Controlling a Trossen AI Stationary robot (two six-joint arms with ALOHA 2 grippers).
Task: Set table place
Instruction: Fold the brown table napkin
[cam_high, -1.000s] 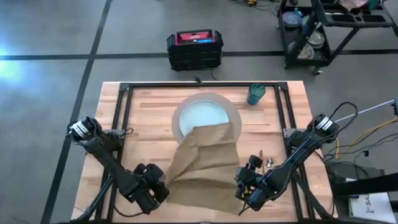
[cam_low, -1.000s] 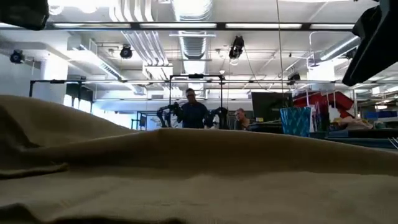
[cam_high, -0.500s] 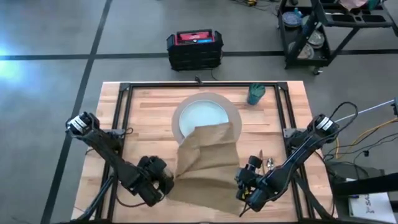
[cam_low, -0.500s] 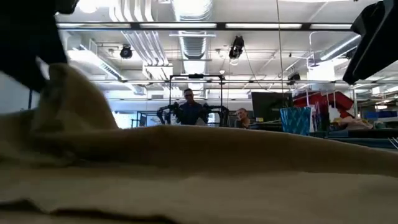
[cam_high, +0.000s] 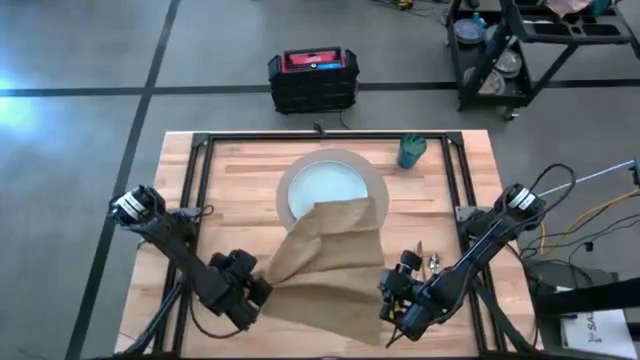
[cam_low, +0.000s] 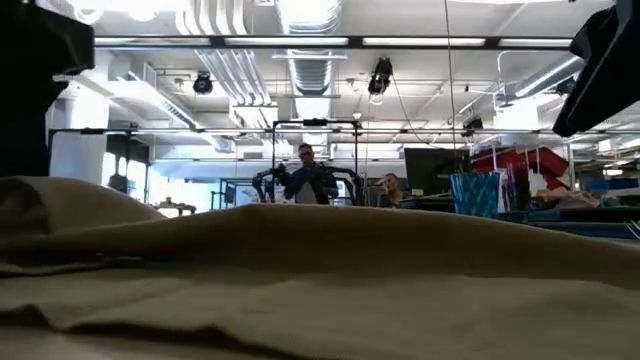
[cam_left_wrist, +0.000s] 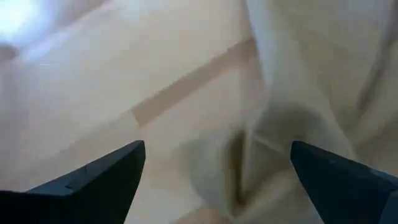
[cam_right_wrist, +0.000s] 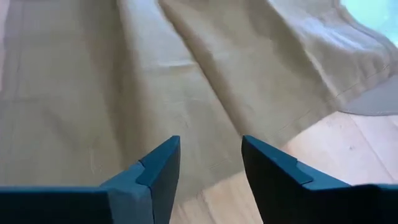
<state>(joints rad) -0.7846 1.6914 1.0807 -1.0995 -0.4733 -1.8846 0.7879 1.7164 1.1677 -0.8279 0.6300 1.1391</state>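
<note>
On the light butcher-block wooden tabletop (cam_high: 240, 165), the brown cloth napkin (cam_high: 330, 265) lies rumpled over the pale blue-green plate (cam_high: 325, 185), limp, best pinched at an edge; left tool (cam_left_wrist: 214, 180) and right tool (cam_right_wrist: 210, 163) both gape empty

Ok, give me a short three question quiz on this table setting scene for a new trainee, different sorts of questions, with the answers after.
1. True or false: the napkin lies wholly clear of the plate.
2. Multiple choice: where does the teal cup stand? A) on the plate B) near the table's far right corner C) under the napkin
3. Fill in: the left hand is at the napkin's ____ edge, as the high view shows it.

Key:
1. False. Its far end drapes over the plate's near rim.
2. B.
3. Left. The left wrist view shows its fingers spread wide with bunched cloth ahead; the right hand hovers open at the napkin's right edge.
</note>
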